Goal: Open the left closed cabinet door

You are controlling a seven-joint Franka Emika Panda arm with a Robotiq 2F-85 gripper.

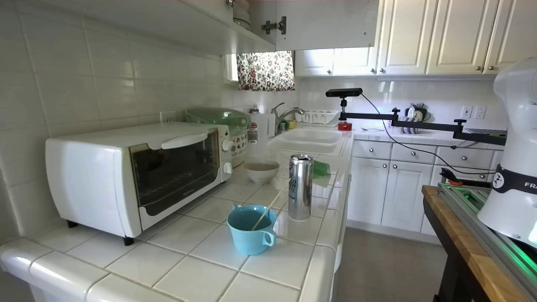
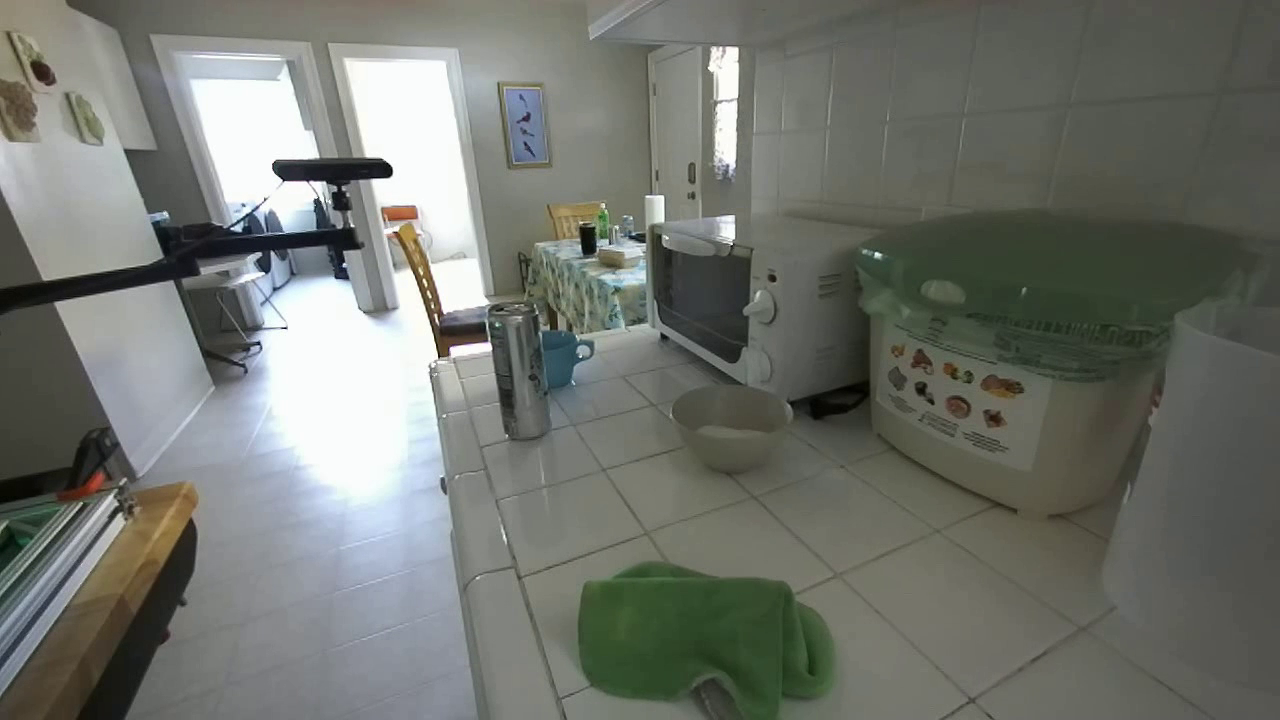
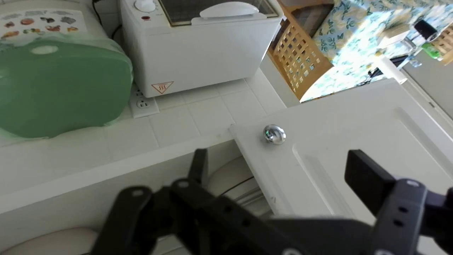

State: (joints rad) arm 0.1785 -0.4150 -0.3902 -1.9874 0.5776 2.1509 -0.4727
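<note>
Left door (image 3: 339, 134) of the wall cabinet (image 1: 168, 21) looks closed. Its knob (image 3: 274, 134) sits at the corner beside the open compartment (image 3: 88, 209); neighbouring door (image 1: 327, 25) stands swung out. Tool (image 3: 277, 166) spread, holding nothing; in the wrist view the knob shows beyond the fingertips (image 3: 366, 180), roughly centred across the gap. Tool out of frame in both exterior views.

Risks, as I judge them:
- Depth: space from fingertips to knob hard to read. Squeeze too soon, pinch air. Push too far, one finger leans on the panel and holds it shut.
- Drift: one finger overlaps the open compartment in the wrist view. Straying that way could snag the cabinet lip (image 3: 106, 173) or jar the dishes (image 3: 247, 194); anything dislodged may drop to the bench (image 1: 188, 272), where can (image 1: 300, 188) and mug (image 1: 247, 241) stand.
- Grip: knob small, round, shiny. Likely to slip if caught only at the very tips or off-centre.
- Path: hinge presumably on the far edge, not seen. A straight pull instead of an arc could work the knob free.
- Clearance: neighbouring door juts out; a sideways sweep of the arm (image 1: 518, 100) might strike it.
</note>
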